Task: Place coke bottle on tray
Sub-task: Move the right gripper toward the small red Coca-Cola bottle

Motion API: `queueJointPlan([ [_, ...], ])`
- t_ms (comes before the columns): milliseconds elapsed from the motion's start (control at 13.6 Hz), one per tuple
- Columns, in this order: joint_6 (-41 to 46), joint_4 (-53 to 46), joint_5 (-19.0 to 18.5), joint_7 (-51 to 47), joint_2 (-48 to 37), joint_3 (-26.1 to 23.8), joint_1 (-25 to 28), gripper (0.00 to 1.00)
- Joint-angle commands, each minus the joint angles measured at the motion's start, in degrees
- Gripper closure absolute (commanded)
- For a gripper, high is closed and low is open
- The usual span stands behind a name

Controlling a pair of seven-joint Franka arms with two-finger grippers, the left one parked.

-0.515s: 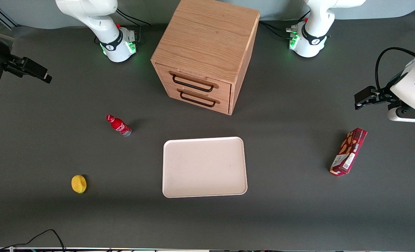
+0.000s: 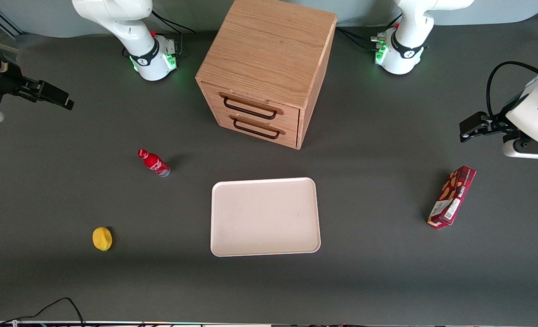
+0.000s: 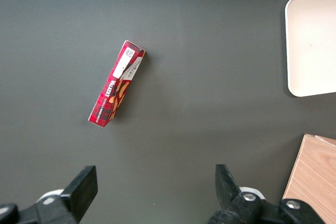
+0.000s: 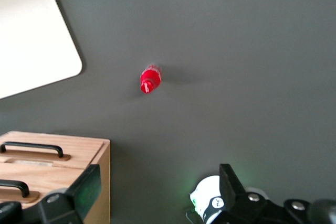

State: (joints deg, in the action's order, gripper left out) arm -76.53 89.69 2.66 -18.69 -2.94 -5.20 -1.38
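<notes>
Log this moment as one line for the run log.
hand: open, high at working arm's end | coke bottle: upright on table, untouched | tray: bare | step: reach not begun

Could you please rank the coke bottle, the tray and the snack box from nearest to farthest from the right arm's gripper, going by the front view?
Gripper, jaws open, hovers at the working arm's end.
1. Coke bottle, upright, nearest.
2. Tray, mid-table, in front of the cabinet's drawers.
3. Snack box, toward the parked arm's end.
</notes>
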Motion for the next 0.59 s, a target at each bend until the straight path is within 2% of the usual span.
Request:
queueJointPlan([
  [0,-9.1,12.4,0.2,0.1,-2.2,-2.4,0.8,0.0],
  [368,-40.7,36.1,0.5,0.0,-2.3,-3.2,0.8,0.0],
  [515,-49.5,40.0,0.4,-2.2,1.1,-3.3,0.9,0.0],
])
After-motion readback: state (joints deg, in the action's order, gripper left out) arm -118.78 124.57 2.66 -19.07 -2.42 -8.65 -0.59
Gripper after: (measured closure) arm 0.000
